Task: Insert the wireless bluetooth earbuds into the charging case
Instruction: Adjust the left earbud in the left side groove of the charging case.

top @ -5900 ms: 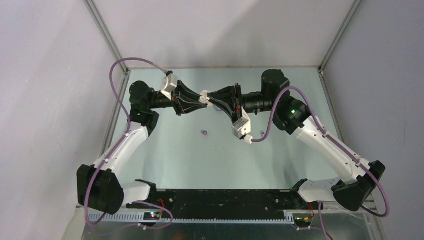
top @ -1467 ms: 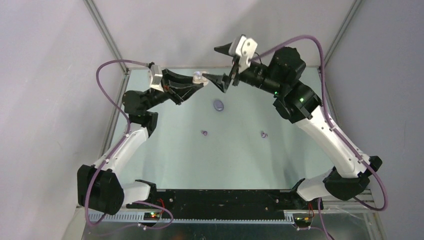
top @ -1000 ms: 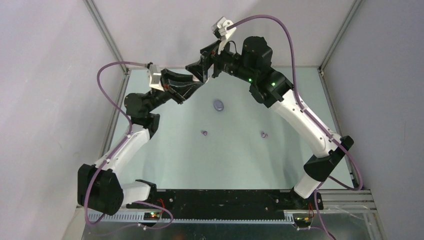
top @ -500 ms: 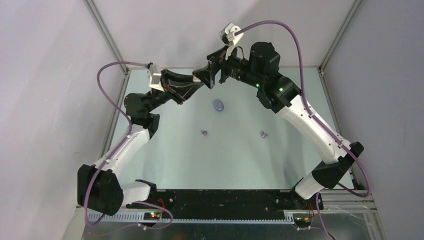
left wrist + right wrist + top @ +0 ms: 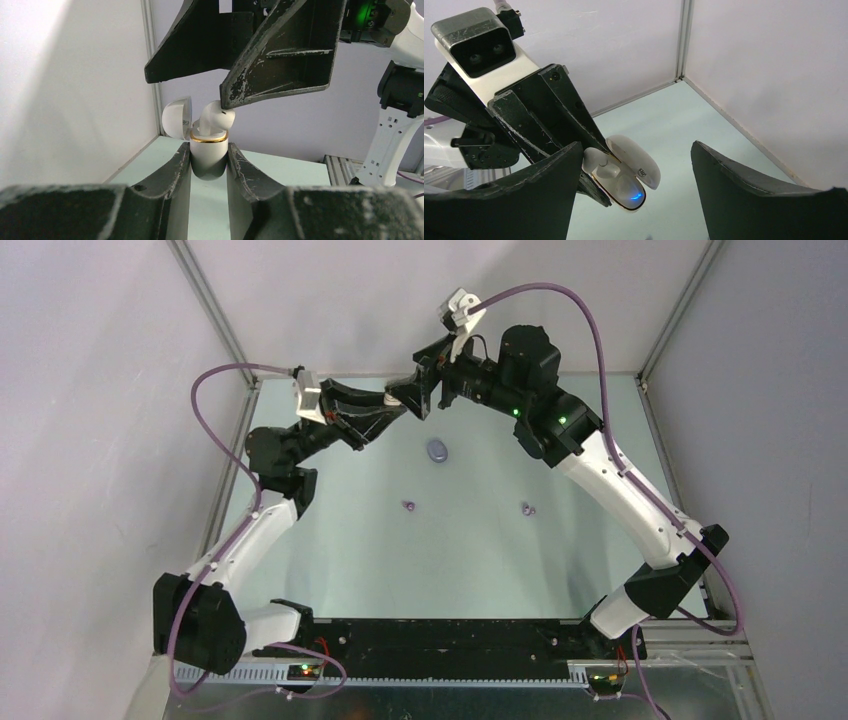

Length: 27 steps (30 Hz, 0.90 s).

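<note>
So far my left gripper (image 5: pixel 209 152) clamps the open white case (image 5: pixel 209 162), one white earbud (image 5: pixel 216 116) looking half-seated; my right gripper (image 5: pixel 636 150) gapes wide; two purple earbuds (image 5: pixel 408 506) wait on the surface (image 5: pixel 470 560).

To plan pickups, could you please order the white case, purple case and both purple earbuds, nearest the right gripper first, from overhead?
1. White case, at the right gripper's fingertips.
2. Purple case, back-centre.
3. Left purple earbud, mid-table.
4. Right purple earbud, rightward.

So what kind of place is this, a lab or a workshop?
Likely a robotics lab test cell: two white-and-black arms bolted to a pale green table, boxed in by plain panels on metal framing, with purple cables.
</note>
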### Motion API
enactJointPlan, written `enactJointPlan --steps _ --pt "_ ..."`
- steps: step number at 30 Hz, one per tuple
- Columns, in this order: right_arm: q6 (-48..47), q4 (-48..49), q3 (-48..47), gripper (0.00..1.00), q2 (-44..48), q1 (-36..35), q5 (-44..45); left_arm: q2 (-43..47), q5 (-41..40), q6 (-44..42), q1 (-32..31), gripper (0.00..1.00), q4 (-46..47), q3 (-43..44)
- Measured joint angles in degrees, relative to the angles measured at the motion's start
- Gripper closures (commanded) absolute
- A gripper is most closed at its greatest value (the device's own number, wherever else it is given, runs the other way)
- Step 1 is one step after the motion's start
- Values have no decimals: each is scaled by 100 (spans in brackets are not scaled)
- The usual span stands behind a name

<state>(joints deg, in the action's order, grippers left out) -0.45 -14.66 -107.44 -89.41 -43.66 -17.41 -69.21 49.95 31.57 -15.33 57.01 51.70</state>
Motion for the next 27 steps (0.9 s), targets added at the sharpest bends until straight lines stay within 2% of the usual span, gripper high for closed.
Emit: enactJointPlan --steps 27 --pt "-518 -50 249 19 118 219 -151 66 125 44 63 100 -52 0"
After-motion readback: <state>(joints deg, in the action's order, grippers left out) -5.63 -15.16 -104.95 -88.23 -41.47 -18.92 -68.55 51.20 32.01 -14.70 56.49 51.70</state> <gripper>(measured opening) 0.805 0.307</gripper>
